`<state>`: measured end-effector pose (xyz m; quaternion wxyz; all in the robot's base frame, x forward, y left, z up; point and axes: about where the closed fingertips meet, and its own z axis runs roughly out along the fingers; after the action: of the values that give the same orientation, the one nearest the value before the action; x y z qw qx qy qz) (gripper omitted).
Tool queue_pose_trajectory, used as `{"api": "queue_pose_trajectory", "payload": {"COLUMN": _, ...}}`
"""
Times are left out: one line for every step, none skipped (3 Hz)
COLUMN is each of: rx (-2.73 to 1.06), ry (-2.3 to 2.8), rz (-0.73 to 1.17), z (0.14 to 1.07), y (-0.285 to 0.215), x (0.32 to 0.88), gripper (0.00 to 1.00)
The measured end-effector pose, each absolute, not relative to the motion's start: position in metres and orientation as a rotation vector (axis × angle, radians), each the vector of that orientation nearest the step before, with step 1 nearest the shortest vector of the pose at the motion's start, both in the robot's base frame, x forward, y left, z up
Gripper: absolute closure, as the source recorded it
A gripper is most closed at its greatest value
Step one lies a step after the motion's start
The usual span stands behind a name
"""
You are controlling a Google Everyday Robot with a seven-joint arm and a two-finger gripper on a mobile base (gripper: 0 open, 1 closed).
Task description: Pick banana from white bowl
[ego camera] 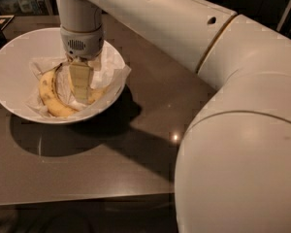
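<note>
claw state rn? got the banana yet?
claw: down inside the white bowl, right at the banana; open, closed or holding it cannot be told.

The white bowl (9, 57) sits left on the table (111, 164); inside, the banana (48, 96) lies just left of the tool (81, 89).

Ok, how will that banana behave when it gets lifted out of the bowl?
The banana looks firm and curved, so it should lift as one stiff piece, perhaps pivoting if held off-centre. Its smooth skin may slip. The crumpled paper under it in the white bowl looks loose and could drag along. The gripper is down inside the bowl, at the banana.
</note>
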<state>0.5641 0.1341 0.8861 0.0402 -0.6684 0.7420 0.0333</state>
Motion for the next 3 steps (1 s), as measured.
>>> {"api": "queue_pose_trajectory", "payload": {"rx": -2.069, "ry": 2.266, "rz": 0.110, "z": 0.8827, "y": 0.1403, "x": 0.5632, "gripper": 0.36}}
{"api": "queue_pose_trajectory", "payload": {"rx": -2.084, "ry": 2.267, "rz": 0.122, "z": 0.8787, "y": 0.1438, "x": 0.5638, "gripper": 0.38}}
{"api": "queue_pose_trajectory", "payload": {"rx": -2.097, "ry": 2.271, "rz": 0.132, "z": 0.8732, "y": 0.1468, "x": 0.5653, "gripper": 0.39}}
